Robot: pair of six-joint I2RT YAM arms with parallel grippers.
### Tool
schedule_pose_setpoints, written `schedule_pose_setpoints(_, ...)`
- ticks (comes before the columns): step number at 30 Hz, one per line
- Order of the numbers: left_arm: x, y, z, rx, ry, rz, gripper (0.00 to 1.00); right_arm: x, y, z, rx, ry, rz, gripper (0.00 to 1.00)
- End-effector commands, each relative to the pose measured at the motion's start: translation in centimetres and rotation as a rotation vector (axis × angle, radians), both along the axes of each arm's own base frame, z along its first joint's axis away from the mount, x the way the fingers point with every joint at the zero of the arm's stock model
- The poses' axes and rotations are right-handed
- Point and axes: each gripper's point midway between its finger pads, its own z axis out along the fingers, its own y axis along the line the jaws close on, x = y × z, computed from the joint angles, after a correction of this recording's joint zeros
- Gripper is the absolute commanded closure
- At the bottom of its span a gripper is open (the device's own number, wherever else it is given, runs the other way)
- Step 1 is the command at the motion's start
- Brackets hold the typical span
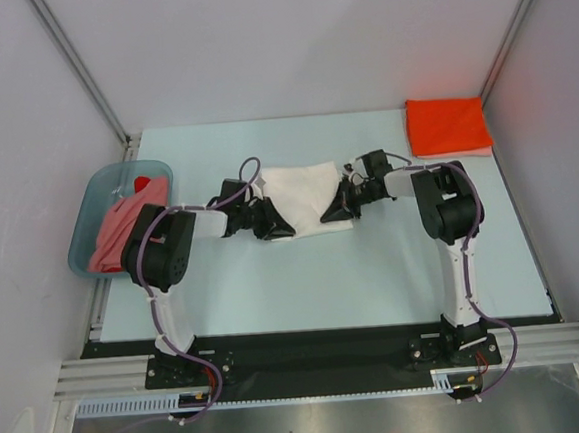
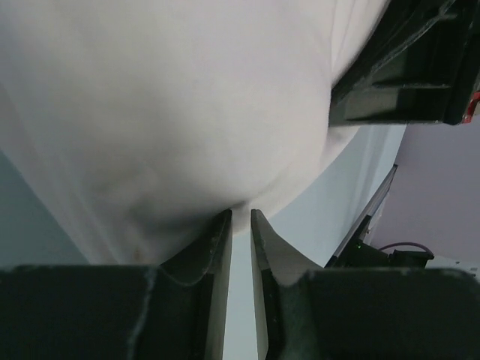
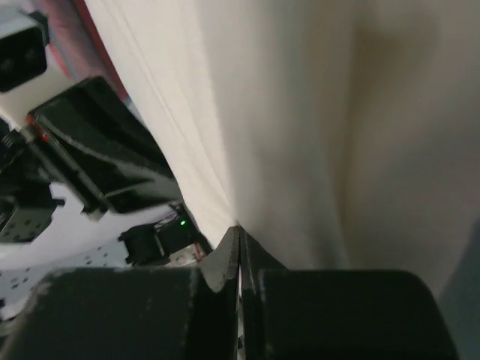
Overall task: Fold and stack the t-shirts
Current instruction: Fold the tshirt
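— What is at your far left?
— A blue-grey basin [image 1: 82, 233] at the left edge of the bench [image 1: 325, 284]; a salmon-pink tee [image 1: 110, 236] is heaped in it, and a red tee [image 1: 142, 182] shows at its far end.
— And the left arm?
— My left end effector [image 1: 270, 223] is at the near left corner of the white tee [image 1: 303, 190], which lies mid-bench; the jaws stand a narrow slit apart with cloth bunched against the tips; whether any cloth is nipped between them I cannot tell.
— The right arm?
— My right end effector [image 1: 334, 211] is at the same tee's near right corner; the jaws are closed tight; the cloth's creases run down into the tips, so it has the white tee pinched.
— Farther right?
— An orange-red tee [image 1: 448, 124] lies folded flat at the bench's far right corner, well apart from the white one.
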Motion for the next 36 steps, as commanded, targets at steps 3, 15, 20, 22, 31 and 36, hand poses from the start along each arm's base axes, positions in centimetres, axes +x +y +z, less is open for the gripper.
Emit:
schedule_pose_setpoints(3, -0.1, 0.4, -0.7, 0.015, -0.043, -0.023, 0.79, -3.0, -4.4, -0.9, 0.011, -0.004, -0.059, 1.00)
schedule_pose_setpoints(15, 1.9, 0.1, 8.8, -0.012, -0.204, -0.062, 0.66, -0.6, -1.3, 7.3, 0.038, -0.142, -0.014, 1.00)
schedule_pose_setpoints(20, 3.5, 1.7, 6.4, -0.036, -0.133, 0.031, 0.70, -1.0, 0.3, 3.8, 0.027, -0.088, -0.006, 1.00)
schedule_pose_setpoints(22, 3.7, 2.7, 4.2, -0.017, -0.101, 0.059, 0.72, -1.4, 0.0, 2.3, 0.018, -0.084, -0.004, 1.00)
schedule_pose_setpoints(31, 0.5, 3.9, 0.5, 0.047, -0.054, 0.033, 0.73, -6.1, -5.1, -1.1, -0.081, -0.015, -0.036, 0.87)
schedule_pose_setpoints(36, -2.2, 5.7, 2.2, 0.137, -0.081, 0.006, 0.66, -6.3, -7.5, 2.6, -0.253, -0.138, -0.019, 0.71)
